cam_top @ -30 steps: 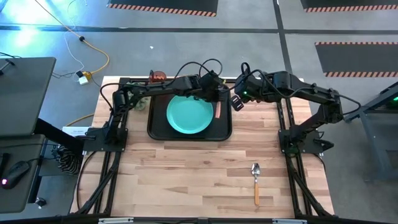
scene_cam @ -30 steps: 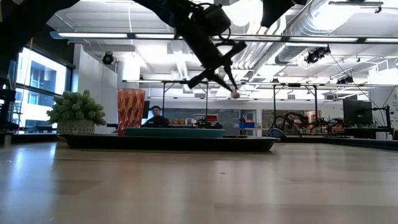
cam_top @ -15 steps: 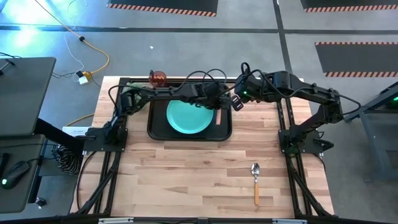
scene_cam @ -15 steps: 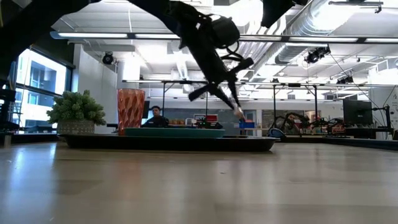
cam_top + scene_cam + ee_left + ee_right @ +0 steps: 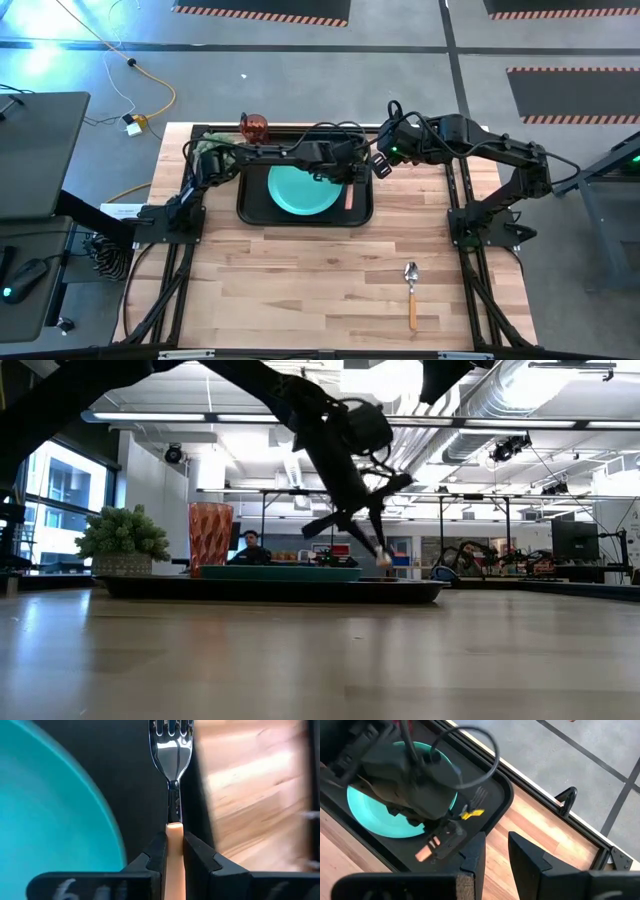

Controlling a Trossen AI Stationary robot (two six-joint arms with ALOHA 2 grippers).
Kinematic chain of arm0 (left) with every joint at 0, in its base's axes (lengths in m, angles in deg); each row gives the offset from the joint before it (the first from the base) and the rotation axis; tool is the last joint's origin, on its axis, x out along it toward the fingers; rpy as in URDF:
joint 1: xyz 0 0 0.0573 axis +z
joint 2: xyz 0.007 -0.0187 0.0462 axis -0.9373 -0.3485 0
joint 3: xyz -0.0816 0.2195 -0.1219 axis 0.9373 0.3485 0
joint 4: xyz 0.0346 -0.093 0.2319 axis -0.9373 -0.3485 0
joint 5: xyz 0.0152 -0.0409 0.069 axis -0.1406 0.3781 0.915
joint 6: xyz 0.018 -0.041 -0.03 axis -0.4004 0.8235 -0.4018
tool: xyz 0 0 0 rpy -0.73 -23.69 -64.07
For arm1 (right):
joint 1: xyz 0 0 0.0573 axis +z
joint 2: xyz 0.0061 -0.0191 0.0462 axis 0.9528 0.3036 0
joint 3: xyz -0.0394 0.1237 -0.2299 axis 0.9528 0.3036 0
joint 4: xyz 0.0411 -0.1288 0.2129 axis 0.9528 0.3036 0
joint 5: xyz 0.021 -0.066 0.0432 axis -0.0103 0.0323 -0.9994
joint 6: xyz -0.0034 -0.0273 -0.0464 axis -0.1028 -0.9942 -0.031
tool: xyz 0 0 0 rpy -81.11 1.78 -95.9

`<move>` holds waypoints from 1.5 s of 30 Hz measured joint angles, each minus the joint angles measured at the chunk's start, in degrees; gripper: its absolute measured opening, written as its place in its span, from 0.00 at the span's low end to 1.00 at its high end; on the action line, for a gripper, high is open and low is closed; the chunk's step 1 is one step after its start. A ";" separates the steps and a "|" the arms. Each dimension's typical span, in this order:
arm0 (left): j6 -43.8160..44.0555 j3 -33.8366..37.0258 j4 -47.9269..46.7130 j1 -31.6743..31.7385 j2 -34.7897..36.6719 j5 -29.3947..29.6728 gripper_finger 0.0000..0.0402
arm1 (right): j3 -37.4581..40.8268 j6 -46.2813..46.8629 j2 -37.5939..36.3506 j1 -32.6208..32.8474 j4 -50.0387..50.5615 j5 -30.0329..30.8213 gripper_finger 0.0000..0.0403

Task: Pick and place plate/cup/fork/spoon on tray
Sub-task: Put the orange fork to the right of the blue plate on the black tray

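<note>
Overhead and table-level views, two close wrist views, sharing tray (image 5: 250,205).

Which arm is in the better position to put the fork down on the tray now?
The left. Its end effector is shut on the fork handle, over the tray beside the plate. The right end effector is open, holds nothing and waits at the tray's corner.

No readable text, labels, numbers (wrist-mount markings blurred).
</note>
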State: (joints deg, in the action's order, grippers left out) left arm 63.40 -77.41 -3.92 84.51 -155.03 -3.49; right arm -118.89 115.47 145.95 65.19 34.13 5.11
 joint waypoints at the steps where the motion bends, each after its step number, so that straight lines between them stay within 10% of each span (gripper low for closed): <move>1: 0.07 0.14 -0.68 -0.03 -0.09 -0.40 0.09 | 0.00 0.02 0.00 0.00 0.00 0.00 0.19; 45: 3.90 0.02 -0.09 1.26 -4.10 -6.42 0.15 | 0.00 0.92 0.00 0.04 0.53 -0.17 0.19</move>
State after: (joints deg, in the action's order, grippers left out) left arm 67.30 -77.39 -4.01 85.77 -159.13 -9.91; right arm -118.89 116.39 145.95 65.23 34.66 4.95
